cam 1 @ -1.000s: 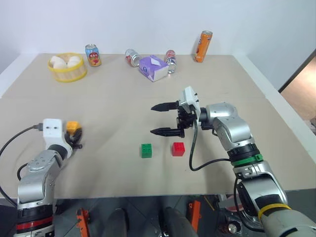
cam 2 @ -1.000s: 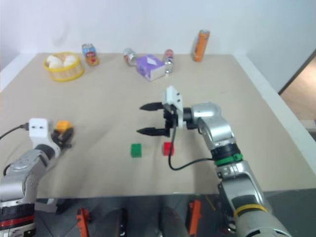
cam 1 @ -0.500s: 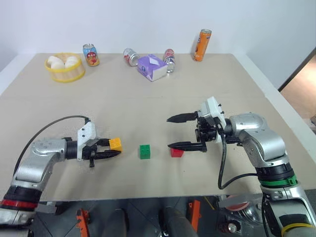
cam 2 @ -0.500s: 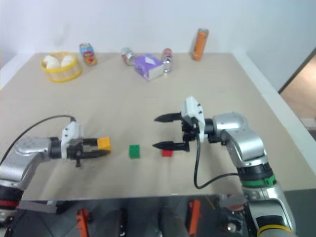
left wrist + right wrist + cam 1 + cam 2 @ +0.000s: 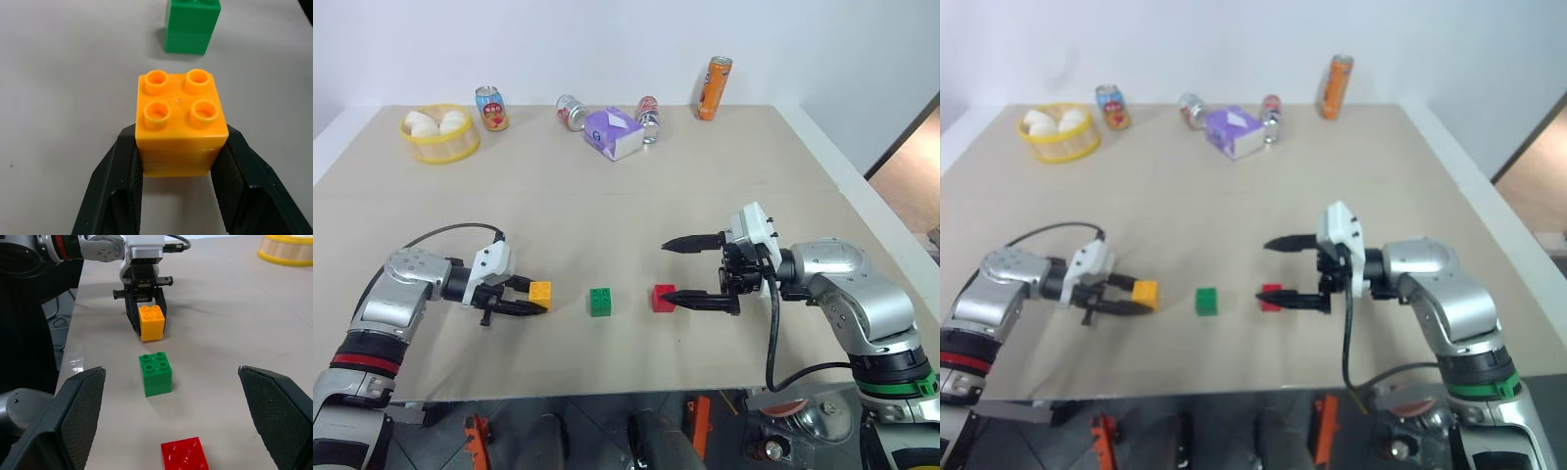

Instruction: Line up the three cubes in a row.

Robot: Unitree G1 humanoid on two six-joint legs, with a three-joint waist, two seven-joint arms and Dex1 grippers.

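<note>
Since a second ago, my left arm has swung in from the table's left edge toward the middle, carrying the yellow-orange cube with it, and my right arm has drawn back to the right of the red cube.

Largest first: the table [image 5: 607,196] is a wide beige surface. Along its far edge sit a yellow basket [image 5: 438,135] holding white balls, a purple-and-white box [image 5: 615,133], and 4 cans: 1 upright orange can [image 5: 715,88], 1 upright blue-and-red can [image 5: 491,108], and 2 more beside the box.

My right gripper [image 5: 685,269] stands wide open and holds nothing, its lower finger reaching up to the right side of the red cube; I cannot tell whether it touches. My left gripper [image 5: 530,295] is clamped on the yellow-orange cube [image 5: 540,292], 1 black finger [image 5: 122,186] pressed against each side, studs facing up.

The 3 cubes lie near the table's front edge, roughly in a line from left to right: yellow-orange in my grip, then the green cube [image 5: 601,301] resting alone in the middle, then the red cube [image 5: 665,297]. Yellow-orange sits slightly farther back than the other 2.
</note>
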